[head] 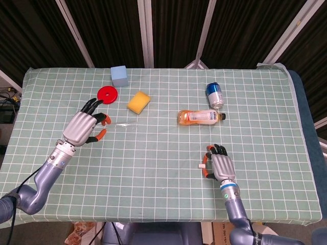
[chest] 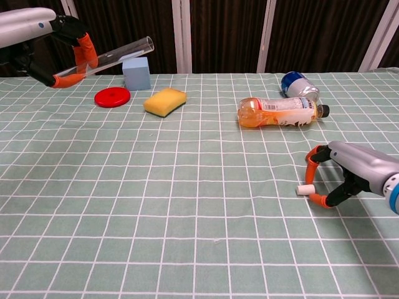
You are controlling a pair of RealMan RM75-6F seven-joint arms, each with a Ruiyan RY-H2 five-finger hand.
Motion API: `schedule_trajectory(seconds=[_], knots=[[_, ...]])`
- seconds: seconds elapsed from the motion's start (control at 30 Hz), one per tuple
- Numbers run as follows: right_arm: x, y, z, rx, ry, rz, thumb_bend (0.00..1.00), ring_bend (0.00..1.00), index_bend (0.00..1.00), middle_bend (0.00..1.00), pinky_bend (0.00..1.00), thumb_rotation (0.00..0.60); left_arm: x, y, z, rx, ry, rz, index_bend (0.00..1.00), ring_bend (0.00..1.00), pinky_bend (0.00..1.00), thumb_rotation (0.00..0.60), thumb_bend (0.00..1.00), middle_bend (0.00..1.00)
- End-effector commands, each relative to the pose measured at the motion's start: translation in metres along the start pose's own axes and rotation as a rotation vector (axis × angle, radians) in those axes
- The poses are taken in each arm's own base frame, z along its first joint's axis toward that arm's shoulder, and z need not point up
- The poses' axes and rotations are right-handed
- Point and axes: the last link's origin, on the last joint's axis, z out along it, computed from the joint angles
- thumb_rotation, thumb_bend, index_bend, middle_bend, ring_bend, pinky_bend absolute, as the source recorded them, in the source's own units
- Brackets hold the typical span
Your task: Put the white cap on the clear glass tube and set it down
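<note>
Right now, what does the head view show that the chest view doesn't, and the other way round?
Only the head view shows both forearms and the table's near edge.

Only the chest view shows the tube plainly, held off the table in the left hand, and the right hand's fingers bracketing the cap.

Both show the red disc, blue cube, sponge, bottle, can and right hand.
</note>
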Motion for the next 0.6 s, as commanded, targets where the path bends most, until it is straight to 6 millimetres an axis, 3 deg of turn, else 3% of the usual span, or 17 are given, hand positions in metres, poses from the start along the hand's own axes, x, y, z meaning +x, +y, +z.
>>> schedule_trajectory(seconds=[0.03, 0.23, 0.6], knots=[[0.000, 0.000, 0.000, 0.000, 0.000, 0.001, 0.37, 0.00, 0.55, 0.19, 0.00, 0.600, -0.001, 0.000, 0.000, 0.001, -0.002, 0.001, 0.50, 0.08, 0.00, 0.600, 0.84, 0.56], [-0.001, 0.000, 0.001, -0.004, 0.001, 0.005, 0.36, 0.00, 0.63, 0.20, 0.00, 0.600, -0.003, -0.002, 0.000, 0.007, -0.008, -0.002, 0.50, 0.08, 0.00, 0.600, 0.84, 0.56], [0.009, -0.003, -0.001, 0.013, 0.033, 0.016, 0.36, 0.00, 0.65, 0.21, 0.00, 0.600, -0.014, 0.001, 0.004, 0.029, -0.012, -0.059, 0.50, 0.09, 0.00, 0.600, 0.84, 0.56]])
